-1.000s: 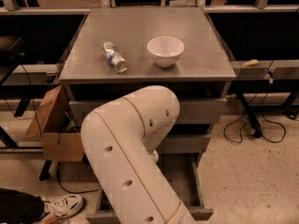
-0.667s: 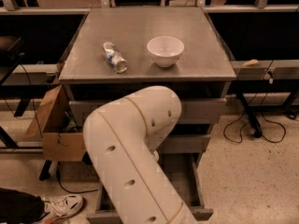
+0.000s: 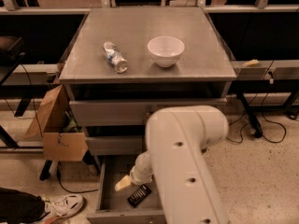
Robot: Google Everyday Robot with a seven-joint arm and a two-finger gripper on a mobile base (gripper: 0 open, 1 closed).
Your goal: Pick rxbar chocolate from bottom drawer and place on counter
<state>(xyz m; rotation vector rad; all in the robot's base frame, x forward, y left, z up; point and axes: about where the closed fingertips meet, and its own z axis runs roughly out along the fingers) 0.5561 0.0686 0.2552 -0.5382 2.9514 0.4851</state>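
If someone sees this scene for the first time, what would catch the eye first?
The large white robot arm fills the lower foreground and reaches down into the open bottom drawer. There its gripper is close beside the black rxbar chocolate, which lies on the drawer floor. On the counter above, a white bowl stands to the right of a silver can lying on its side.

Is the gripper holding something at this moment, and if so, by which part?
Nothing is held. The gripper is down in the bottom drawer, close beside the rxbar chocolate, which lies flat on the drawer floor.
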